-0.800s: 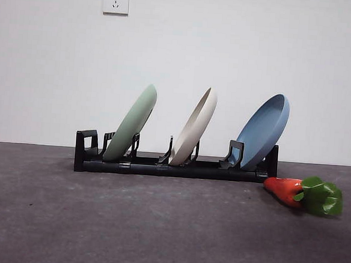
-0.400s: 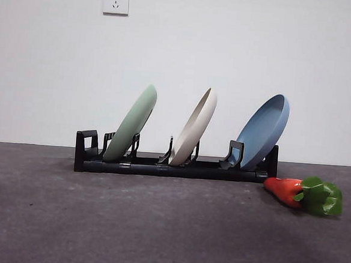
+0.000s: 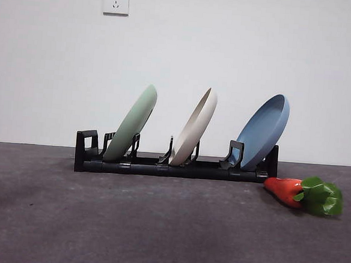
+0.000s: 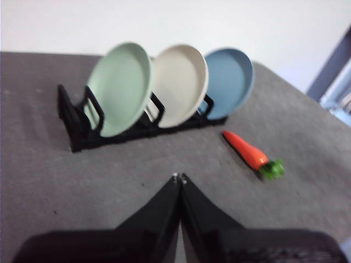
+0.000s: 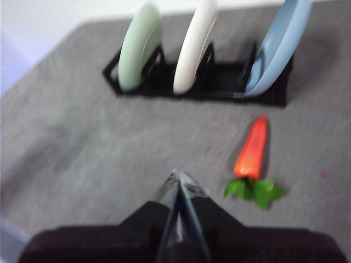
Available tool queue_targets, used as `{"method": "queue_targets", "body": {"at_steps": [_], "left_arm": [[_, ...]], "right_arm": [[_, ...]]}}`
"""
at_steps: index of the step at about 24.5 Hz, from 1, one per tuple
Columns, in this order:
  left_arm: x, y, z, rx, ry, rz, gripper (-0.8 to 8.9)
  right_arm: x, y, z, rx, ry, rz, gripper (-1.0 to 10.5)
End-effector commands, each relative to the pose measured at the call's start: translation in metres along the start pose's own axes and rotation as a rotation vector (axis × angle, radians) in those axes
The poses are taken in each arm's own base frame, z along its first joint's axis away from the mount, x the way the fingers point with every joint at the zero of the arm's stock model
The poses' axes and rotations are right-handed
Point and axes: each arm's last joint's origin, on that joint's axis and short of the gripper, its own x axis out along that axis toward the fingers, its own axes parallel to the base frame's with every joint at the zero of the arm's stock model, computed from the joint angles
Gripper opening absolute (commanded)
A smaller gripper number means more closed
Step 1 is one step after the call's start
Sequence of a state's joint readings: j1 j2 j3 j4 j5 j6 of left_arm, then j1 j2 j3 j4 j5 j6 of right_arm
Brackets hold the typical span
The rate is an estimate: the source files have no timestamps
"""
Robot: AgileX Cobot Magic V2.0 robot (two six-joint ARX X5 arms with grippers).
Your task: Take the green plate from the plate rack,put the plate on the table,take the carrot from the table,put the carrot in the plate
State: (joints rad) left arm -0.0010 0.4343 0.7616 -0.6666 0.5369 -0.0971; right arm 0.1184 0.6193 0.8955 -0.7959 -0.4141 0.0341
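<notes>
Both of your grippers are clenched on nothing: the left gripper (image 4: 179,177) hangs above bare table with its jaws pressed tip to tip, and the right gripper (image 5: 176,176) does the same over its own side, jaws together, nothing between them. Neither shows in the front view.

Under them you have the table (image 3: 157,226), a dark grey, slightly mottled matte surface running the full width, meeting a plain white wall (image 3: 180,59) behind. Two white wall sockets (image 3: 116,1) sit high on that wall, one toward each side.

Your green plate (image 3: 132,124) stands tilted in the plate rack (image 3: 173,166), at the rack's left end as the front view shows it. Next along, the cream plate (image 3: 195,128) leans the same way in the middle slot, and the blue plate (image 3: 265,130) fills the right end. An empty holder stands outside the green plate.

Your carrot (image 3: 287,190) lies on the table just off the rack's right end, near the blue plate, its green leaves (image 3: 322,198) pointing away from the rack. From the right wrist view, it lies near that gripper's tips, apart from them.
</notes>
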Motion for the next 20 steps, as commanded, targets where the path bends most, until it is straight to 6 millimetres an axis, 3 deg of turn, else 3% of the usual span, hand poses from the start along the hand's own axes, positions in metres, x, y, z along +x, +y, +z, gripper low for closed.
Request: {"method": "queue_targets", "body": {"at_steps": [1, 8, 9, 10, 11, 12, 14, 20], "left_arm": [[-0.002, -0.002, 0.009, 0.066, 0.039, -0.023, -0.08], [0.001, -0.003, 0.025, 0.044, 0.139, -0.040, 0.08], [0.002, -0.002, 0.025, 0.040, 0.144, -0.039, 0.92], [0.002, -0.002, 0.025, 0.035, 0.147, -0.037, 2.36], [0.002, -0.002, 0.025, 0.033, 0.150, -0.037, 4.45], [0.003, -0.002, 0.025, 0.033, 0.150, -0.038, 5.55], [0.003, -0.002, 0.025, 0.037, 0.144, -0.038, 5.66], [0.017, 0.005, 0.039, 0.073, 0.084, -0.045, 5.66]], "right_arm": [[-0.003, 0.002, 0.011, -0.056, 0.063, 0.013, -0.1], [0.000, 0.001, 0.021, -0.053, 0.125, 0.011, 0.2], [0.000, 0.001, 0.021, -0.053, 0.126, 0.011, 0.9], [0.000, 0.001, 0.021, -0.053, 0.126, 0.011, 2.0], [0.000, 0.001, 0.021, -0.053, 0.126, 0.011, 3.6], [0.000, 0.001, 0.021, -0.053, 0.126, 0.011, 4.8], [0.000, 0.001, 0.021, -0.052, 0.126, 0.010, 5.7], [0.000, 0.001, 0.021, -0.053, 0.126, 0.011, 5.7]]}}
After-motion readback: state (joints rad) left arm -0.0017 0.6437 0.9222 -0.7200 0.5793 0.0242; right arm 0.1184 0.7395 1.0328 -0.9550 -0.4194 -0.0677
